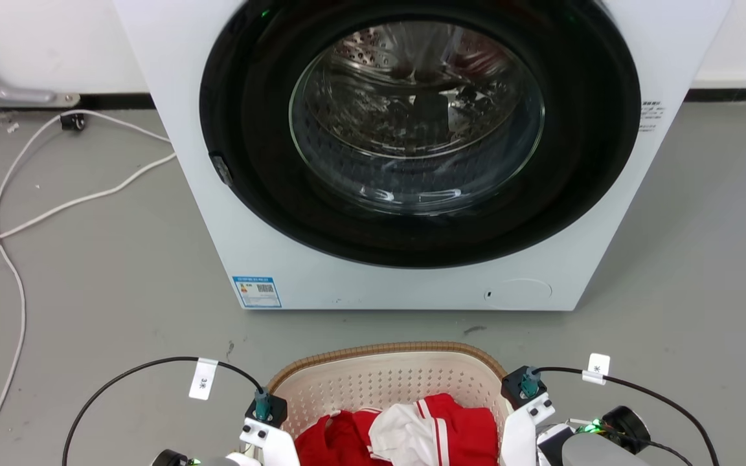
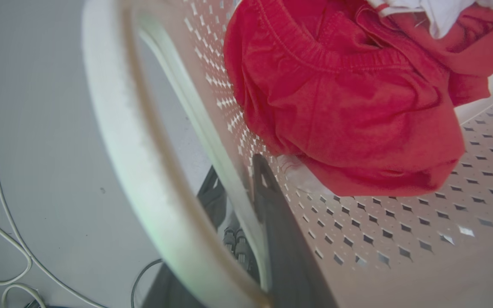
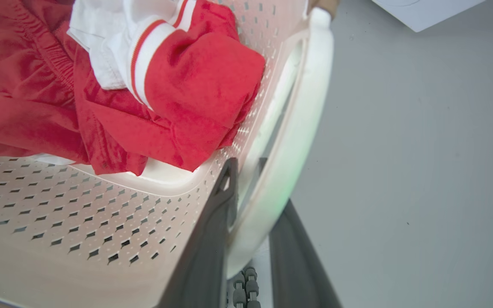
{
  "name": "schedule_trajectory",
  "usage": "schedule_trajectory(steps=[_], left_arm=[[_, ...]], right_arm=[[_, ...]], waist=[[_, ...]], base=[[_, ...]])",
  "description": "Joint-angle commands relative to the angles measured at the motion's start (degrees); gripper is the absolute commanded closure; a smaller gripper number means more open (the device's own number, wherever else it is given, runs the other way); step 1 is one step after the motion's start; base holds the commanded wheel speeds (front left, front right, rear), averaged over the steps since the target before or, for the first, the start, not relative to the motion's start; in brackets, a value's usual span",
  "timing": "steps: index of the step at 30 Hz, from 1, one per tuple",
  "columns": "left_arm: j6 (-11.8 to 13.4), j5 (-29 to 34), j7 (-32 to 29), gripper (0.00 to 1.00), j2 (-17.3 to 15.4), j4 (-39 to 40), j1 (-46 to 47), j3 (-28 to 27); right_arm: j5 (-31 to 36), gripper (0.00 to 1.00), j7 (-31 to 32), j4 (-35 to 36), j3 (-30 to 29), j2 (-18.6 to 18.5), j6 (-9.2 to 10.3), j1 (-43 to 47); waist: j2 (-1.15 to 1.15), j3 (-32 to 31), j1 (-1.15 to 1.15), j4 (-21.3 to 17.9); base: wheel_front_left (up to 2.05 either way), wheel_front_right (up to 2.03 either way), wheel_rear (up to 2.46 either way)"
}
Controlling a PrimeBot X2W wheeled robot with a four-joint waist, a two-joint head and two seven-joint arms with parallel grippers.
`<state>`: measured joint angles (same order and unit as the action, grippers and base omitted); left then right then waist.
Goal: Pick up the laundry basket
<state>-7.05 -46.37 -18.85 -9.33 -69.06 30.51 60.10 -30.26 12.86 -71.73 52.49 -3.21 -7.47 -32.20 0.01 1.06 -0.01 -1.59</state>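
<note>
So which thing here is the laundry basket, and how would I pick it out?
Find the big white washing machine with its round glass door; the laundry basket is just in front of it, down by the grey floor. Unlike the thin white cables nearby, it is a cream, hole-dotted tub with a brown woven-look rim, holding red and white clothes.

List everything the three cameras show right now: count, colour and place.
White front-loading washing machine, dark round door: one, white, on grey floor ahead.
Cream perforated plastic laundry basket, brown woven-look rim: one, cream, before the machine.
Red fabric garments: count unclear, red, in the basket.
White cloth with red stripes: one, white, atop the garments.
Thin white cable: count unclear, white, floor at left.
Left gripper: one, dark, straddling the basket's side wall.
Right gripper: one, dark, straddling the other side wall.
</note>
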Motion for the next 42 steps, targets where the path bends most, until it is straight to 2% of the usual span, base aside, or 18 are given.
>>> schedule_trajectory(steps=[1, 7, 19, 42], left_arm=[[-0.68, -0.05, -0.16, 1.0, 0.5, 0.63, -0.86, 0.7], [-0.68, -1.59, -1.09, 1.0, 0.57, 0.79, -1.06, 2.44], [-0.68, -3.81, 1.37, 1.0, 0.78, 0.03, 0.73, 5.63], [-0.68, -6.77, 3.46, 1.0, 1.21, -1.1, 1.88, 9.39]], right_arm=[[-0.23, 1.0, -0.34, 0.83, 0.56, 0.61, -0.04, 0.22], [-2.17, 1.0, -0.06, 0.55, 2.63, 0.63, -0.09, 0.55], [-5.65, 1.0, -0.92, -0.34, 6.22, 0.68, -0.11, -0.49], [-9.6, 1.0, -2.13, -1.28, 10.2, 0.71, -0.11, -1.35]], waist=[[-0.01, -0.48, 0.01, -0.02], [-0.01, -1.62, 0.01, 0.08], [-0.01, -2.38, 0.01, 0.51], [-0.01, -2.36, 0.01, 0.32]], base=[[0.0, 0.0, 0.0], [0.0, 0.0, 0.0], [0.0, 0.0, 0.0], [0.0, 0.0, 0.0]])
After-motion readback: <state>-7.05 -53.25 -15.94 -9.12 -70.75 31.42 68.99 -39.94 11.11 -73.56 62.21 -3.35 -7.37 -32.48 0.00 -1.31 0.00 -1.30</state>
